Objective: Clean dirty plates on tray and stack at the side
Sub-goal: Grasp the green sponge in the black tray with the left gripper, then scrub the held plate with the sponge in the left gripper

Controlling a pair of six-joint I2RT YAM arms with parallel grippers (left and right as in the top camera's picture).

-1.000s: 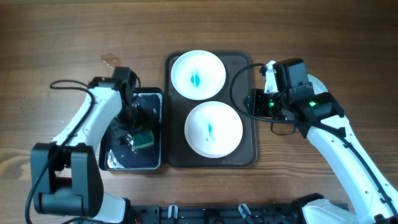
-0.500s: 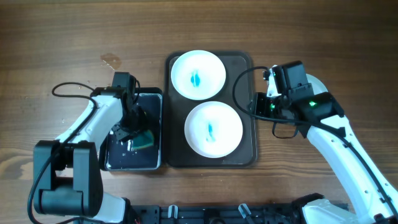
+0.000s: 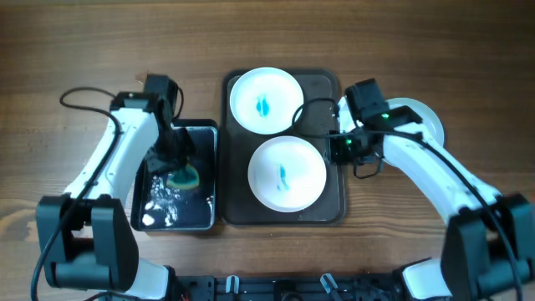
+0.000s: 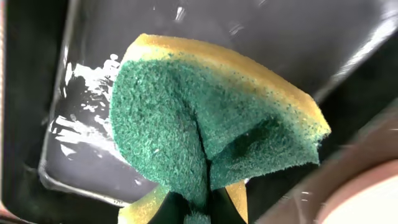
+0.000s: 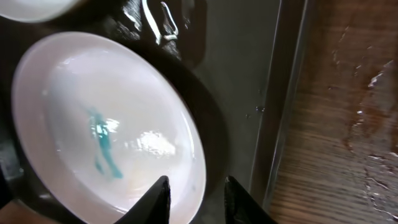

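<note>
Near plate, on the tray, unwiped: right gripper spread at its right rim, left gripper pinching the sponge over the basin. Far plate likewise smeared; a third plate lies right of the tray, so apparently one is done.

Three white plates were in view: the far plate and the near plate, each with one teal smear, and a third plate on the table. There was one tray, one black basin and one sponge. There were two arms, with the left hand and the right hand.
</note>
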